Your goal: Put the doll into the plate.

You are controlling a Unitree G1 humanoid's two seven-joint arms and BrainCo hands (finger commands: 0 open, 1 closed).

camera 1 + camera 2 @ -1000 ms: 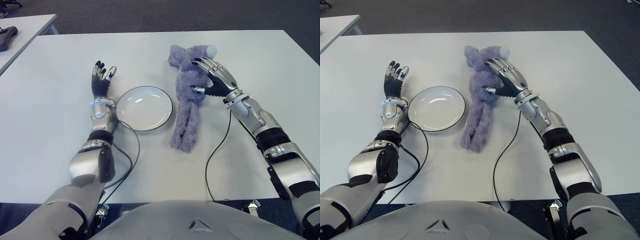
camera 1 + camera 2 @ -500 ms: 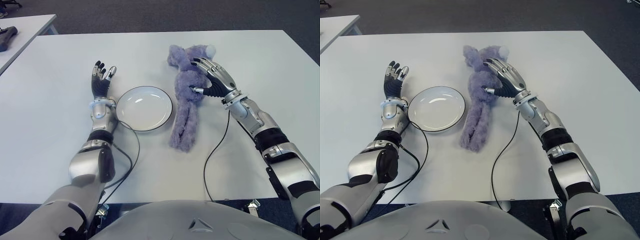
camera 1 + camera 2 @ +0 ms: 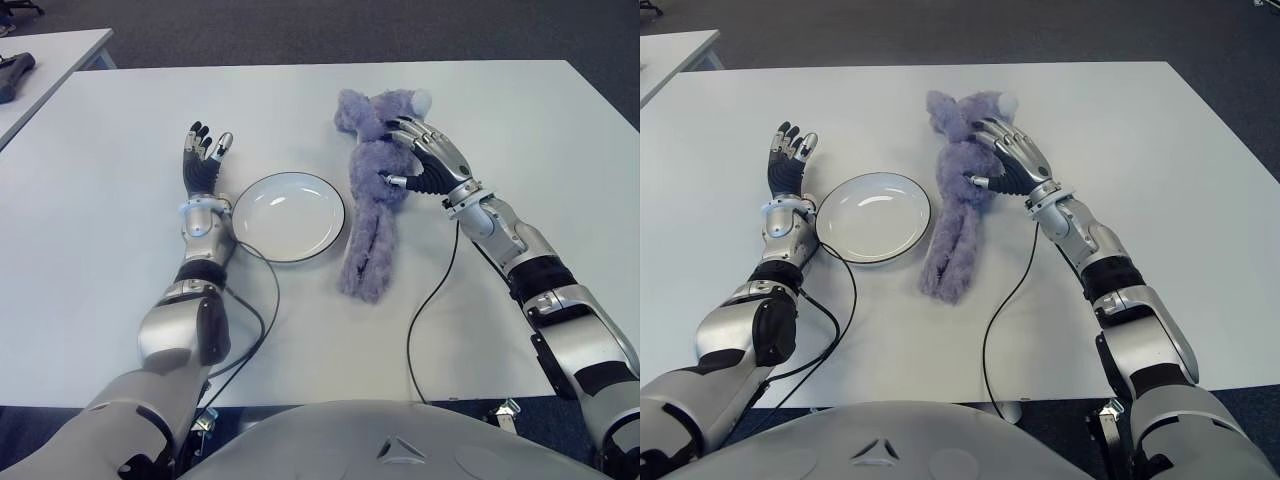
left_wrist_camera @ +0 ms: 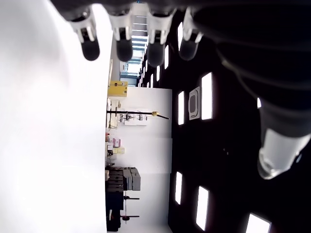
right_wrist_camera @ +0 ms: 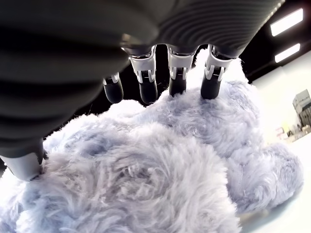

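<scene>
The white counter (image 3: 120,260) carries everything, and the plate is the landmark here. A second white counter (image 3: 50,50) stands well apart, far to the left of the plate, with a dark object (image 3: 14,72) on it.

The doll (image 3: 375,190) – a purple plush animal – lies stretched on the counter just beside the right side of the plate, its head at the far end and its legs toward the robot. It is not in the plate. Compared with one second ago, its lower end lies a little closer to the plate, and the body is slightly more tilted; the change is small.

The right robot hand (image 3: 425,160) is on the upper body of the doll, to the right of the plate and a bit farther away. Its fingers (image 5: 177,73) are curved over the fur with the tips pressing in, and the thumb (image 5: 22,162) touches the fur from the other side – a nearly open hand just starting to close on the doll, not yet holding it. Since the earlier pictures the hand has moved only slightly.

The left robot hand (image 3: 203,155) shows just left of the plate, fingers extended and holding nothing, the same as before.

The plate (image 3: 289,216) is white with a dark rim, empty, unchanged. A black cable (image 3: 425,300) lies on the counter to the right of the plate, under the right forearm.
</scene>
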